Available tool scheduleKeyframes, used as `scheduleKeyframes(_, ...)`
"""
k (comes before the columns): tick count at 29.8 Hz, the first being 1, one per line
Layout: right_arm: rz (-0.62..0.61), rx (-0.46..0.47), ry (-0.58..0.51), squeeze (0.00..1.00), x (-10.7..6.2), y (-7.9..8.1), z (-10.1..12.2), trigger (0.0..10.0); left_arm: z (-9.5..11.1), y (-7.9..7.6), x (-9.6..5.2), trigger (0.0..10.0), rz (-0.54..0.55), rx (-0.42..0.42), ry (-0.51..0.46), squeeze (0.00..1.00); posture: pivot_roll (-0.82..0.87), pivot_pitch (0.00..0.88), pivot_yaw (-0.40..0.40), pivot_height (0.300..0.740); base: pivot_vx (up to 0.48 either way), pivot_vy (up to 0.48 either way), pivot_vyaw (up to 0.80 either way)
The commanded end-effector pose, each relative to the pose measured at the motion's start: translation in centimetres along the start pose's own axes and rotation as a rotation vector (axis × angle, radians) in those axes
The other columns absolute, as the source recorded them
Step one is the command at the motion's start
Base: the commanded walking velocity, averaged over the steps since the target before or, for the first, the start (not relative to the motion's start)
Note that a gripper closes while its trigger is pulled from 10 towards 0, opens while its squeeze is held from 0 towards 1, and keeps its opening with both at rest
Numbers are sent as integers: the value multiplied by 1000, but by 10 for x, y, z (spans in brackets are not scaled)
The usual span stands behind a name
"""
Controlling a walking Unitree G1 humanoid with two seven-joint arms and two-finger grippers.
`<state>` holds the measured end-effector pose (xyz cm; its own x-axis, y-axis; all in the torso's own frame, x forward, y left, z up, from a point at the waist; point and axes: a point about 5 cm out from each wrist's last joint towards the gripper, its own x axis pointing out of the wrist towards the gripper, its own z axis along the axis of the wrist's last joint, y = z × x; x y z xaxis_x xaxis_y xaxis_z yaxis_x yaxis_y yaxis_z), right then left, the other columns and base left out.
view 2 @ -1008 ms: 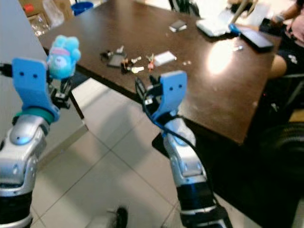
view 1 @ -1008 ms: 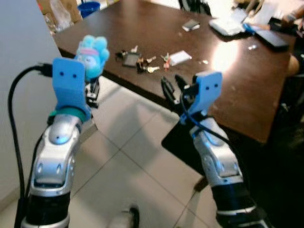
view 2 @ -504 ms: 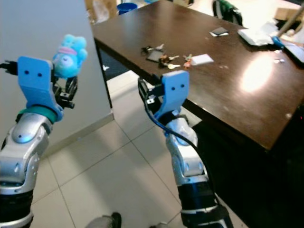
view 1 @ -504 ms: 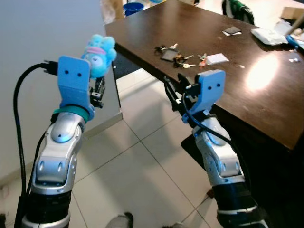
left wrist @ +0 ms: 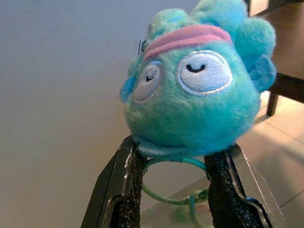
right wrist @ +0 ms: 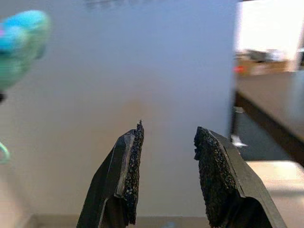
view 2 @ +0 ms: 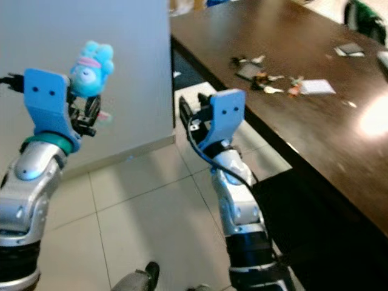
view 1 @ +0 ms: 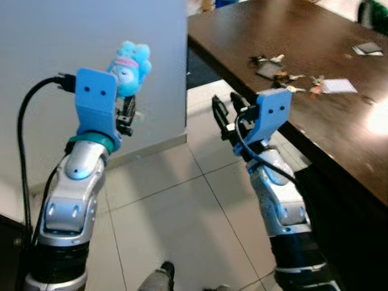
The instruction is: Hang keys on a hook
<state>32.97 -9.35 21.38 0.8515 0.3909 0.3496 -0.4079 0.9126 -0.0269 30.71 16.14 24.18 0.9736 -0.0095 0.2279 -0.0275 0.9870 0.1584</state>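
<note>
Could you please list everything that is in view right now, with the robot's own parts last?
Plush keychain: one, turquoise with a pink band, on a green ring, held up in the left gripper before the wall.
Table: one, dark brown, to the robot's right.
Keys: a small heap, mixed colours, on the far part of the table.
White card: one, beside the keys.
Dark flat object: one, further back on the table; too small to identify.
Wall: one, grey, ahead on the left.
Floor tiles: pale, below both arms.
Left gripper: one, black fingers shut on the keychain's ring, raised.
Right gripper: one, black fingers open and empty, raised by the table edge.
</note>
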Motion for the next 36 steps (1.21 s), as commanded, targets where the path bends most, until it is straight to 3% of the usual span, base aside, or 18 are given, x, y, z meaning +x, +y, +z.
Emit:
scheduleKeyframes(1,-2,4,9,0,-1,0,-3,10000,-2,2,-1,10000,10,11,5,0,123,46,100,740,0,0,800)
scheduleKeyframes(12,-3,7,8,0,-1,1,-3,10000,2,0,-1,10000,-4,15,-28,0,122,44,101,740,119,0,800)
scheduleKeyframes(36,-14,32,-3,0,-2,0,-3,10000,1,0,-1,10000,-6,20,-27,0,124,51,103,740,480,0,0)
